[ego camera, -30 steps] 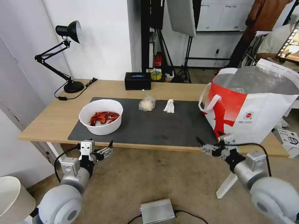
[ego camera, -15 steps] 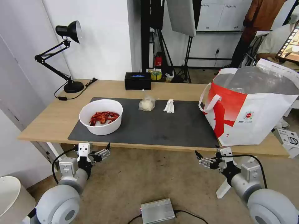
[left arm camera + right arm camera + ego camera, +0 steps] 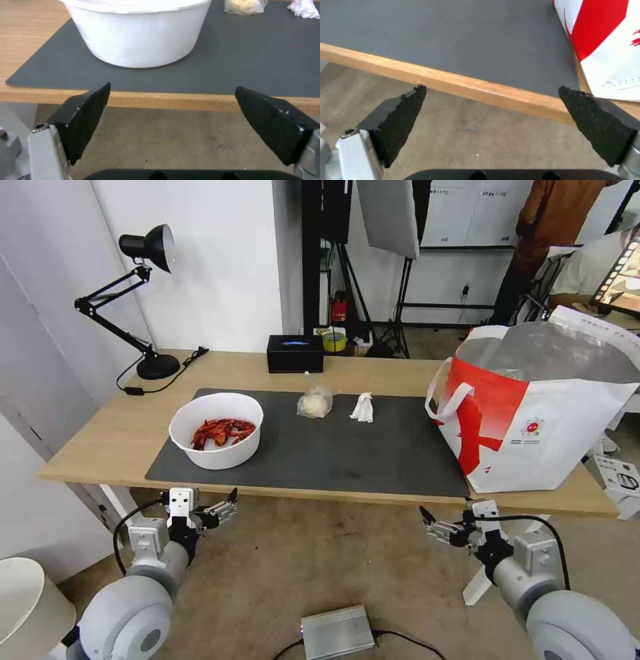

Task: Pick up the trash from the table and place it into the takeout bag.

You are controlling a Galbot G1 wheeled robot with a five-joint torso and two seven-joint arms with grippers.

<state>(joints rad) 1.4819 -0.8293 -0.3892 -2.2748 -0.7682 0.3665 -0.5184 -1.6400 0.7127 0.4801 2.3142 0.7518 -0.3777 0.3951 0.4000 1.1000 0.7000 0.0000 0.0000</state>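
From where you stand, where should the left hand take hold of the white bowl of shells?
Probably the near rim of the white bowl, coming from above with one finger inside and one outside. Its wall looks too wide for the open left hand to span, and the thin rim stands upright and bare.

Rounded grey arms, black cables, black-padded silver fingers point(image 3: 83, 117)

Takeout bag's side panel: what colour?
Red, on the white takeout bag; clearest in the head view.
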